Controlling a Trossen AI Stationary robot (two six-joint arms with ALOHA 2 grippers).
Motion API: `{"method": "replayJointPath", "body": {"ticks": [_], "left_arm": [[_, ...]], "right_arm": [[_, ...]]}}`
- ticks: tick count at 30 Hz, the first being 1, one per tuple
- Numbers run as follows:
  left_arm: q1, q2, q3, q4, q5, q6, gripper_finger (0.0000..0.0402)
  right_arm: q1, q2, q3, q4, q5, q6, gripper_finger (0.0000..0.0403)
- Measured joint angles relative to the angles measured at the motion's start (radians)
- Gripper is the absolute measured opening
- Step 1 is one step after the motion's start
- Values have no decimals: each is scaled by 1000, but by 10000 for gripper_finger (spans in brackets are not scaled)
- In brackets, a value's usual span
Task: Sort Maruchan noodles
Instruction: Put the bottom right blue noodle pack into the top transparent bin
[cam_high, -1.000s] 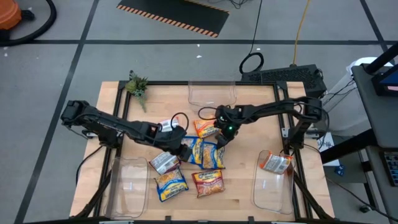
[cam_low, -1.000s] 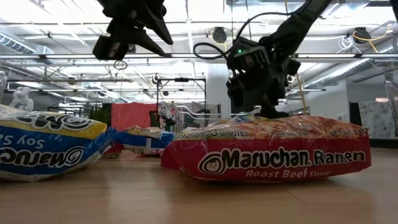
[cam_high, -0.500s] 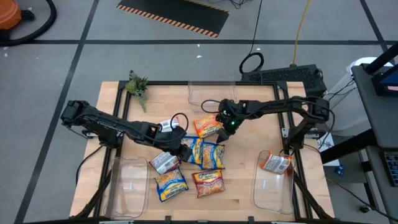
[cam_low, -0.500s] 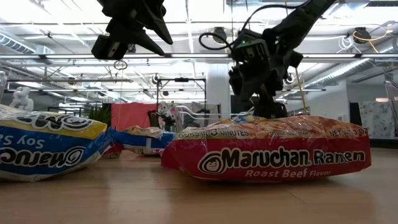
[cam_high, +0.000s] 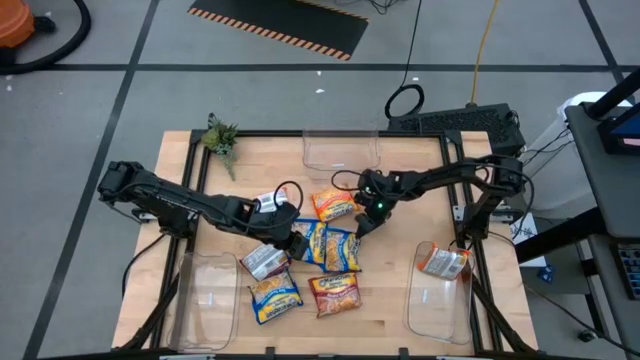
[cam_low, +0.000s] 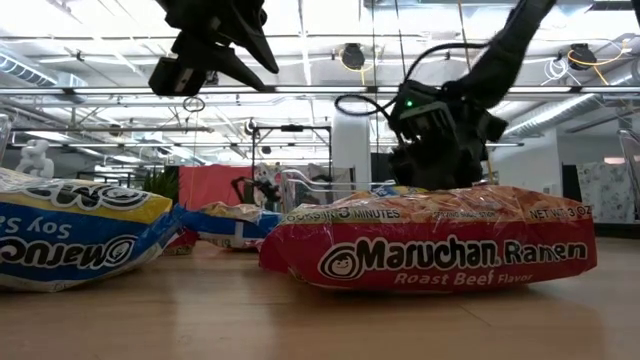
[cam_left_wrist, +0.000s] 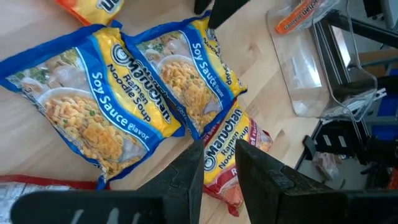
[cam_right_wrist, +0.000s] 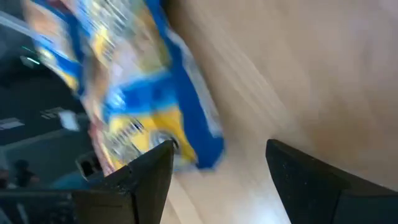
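Note:
Several Maruchan noodle packets lie flat mid-table: an orange one (cam_high: 332, 203), two blue-and-yellow soy sauce ones (cam_high: 312, 240) (cam_high: 343, 251), a white-and-red one (cam_high: 263, 262), another blue-and-yellow one (cam_high: 275, 297) and a red roast beef one (cam_high: 335, 293). One more orange packet (cam_high: 442, 262) rests in the right bin. My left gripper (cam_high: 293, 243) hovers nearly closed above the soy sauce packets (cam_left_wrist: 93, 106). My right gripper (cam_high: 362, 226) is open and low beside the right soy sauce packet's edge (cam_right_wrist: 186, 143). It touches nothing that I can see.
Clear plastic bins stand at the near left (cam_high: 210, 295), near right (cam_high: 440, 300) and far middle (cam_high: 342, 150) of the table. A small plant (cam_high: 220, 137) sits at the far left corner. In the low view the red packet (cam_low: 430, 250) hides the right gripper's fingertips.
My right gripper came down a little. It also shifted slightly toward the table's right edge, and now sits lower by the soy sauce packet. The packets have not moved.

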Motion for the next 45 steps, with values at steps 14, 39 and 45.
{"method": "replayJointPath", "body": {"ticks": [14, 39, 45], "left_arm": [[3, 0, 0, 0, -5, 0, 97], [-2, 0, 0, -6, -22, 7, 97], [2, 0, 0, -15, -36, -16, 97]], "right_arm": [[15, 11, -124, 350, 5, 157, 252], [104, 56, -127, 561, 18, 302, 59], [108, 13, -130, 577, 13, 334, 21]]}}
